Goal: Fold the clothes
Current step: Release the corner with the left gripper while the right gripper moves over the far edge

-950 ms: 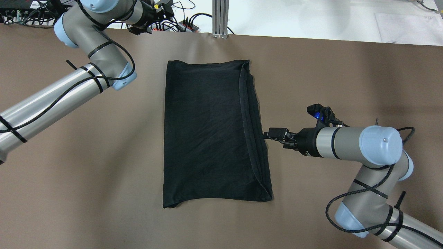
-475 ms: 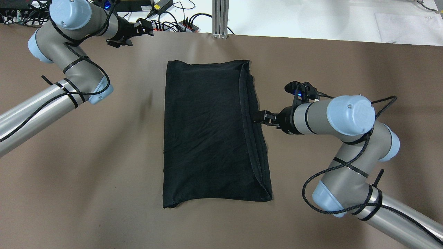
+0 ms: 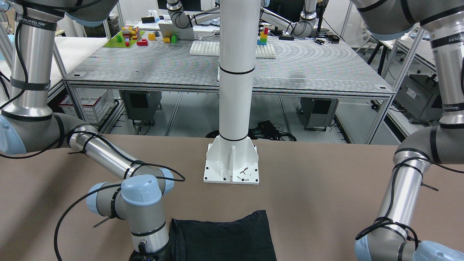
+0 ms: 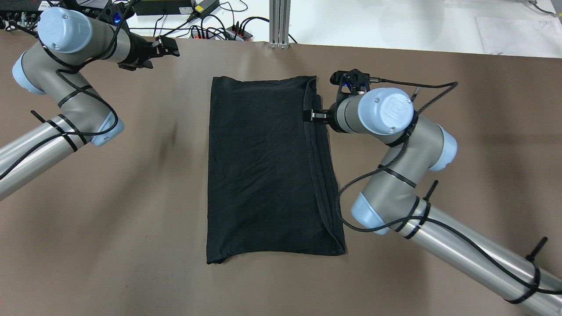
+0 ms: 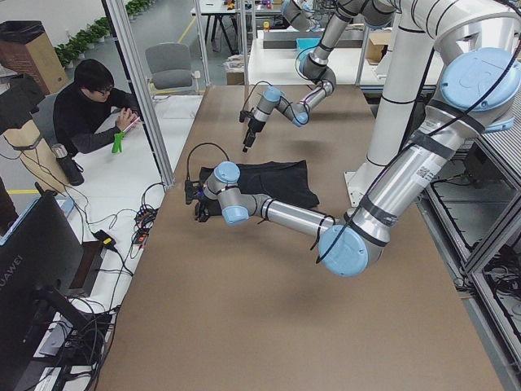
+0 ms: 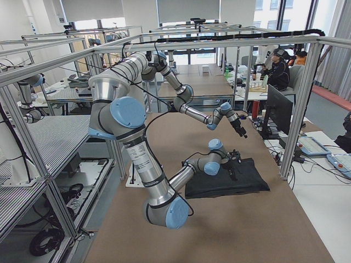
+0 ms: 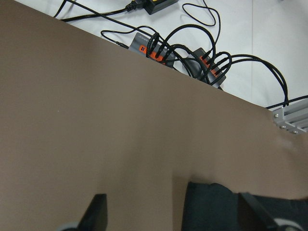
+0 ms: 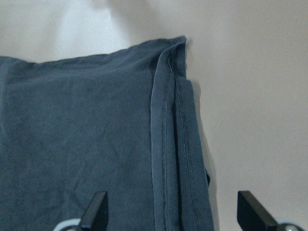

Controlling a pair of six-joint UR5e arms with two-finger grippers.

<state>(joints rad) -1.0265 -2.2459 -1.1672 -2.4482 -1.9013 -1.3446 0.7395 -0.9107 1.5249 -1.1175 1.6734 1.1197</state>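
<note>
Over the hemmed edge of the T-shirt [image 4: 263, 171], the right gripper [image 4: 311, 115] gapes wide, empty (left gripper [image 4: 171, 46] too).

A brown bench [image 4: 131, 197] fills the foreground. Just beyond the left end effector [image 4: 172, 46], past the bench's far edge, power strips [image 7: 144, 48] and black cables [image 7: 166, 41] lie on a white surface [image 7: 250, 29], with an aluminium post [image 4: 279, 22] further along. Well behind it stands a slatted grey table [image 3: 308, 72] carrying coloured toy bricks [image 3: 127, 36]. Tall windows [image 6: 288, 13] light the room.
</note>
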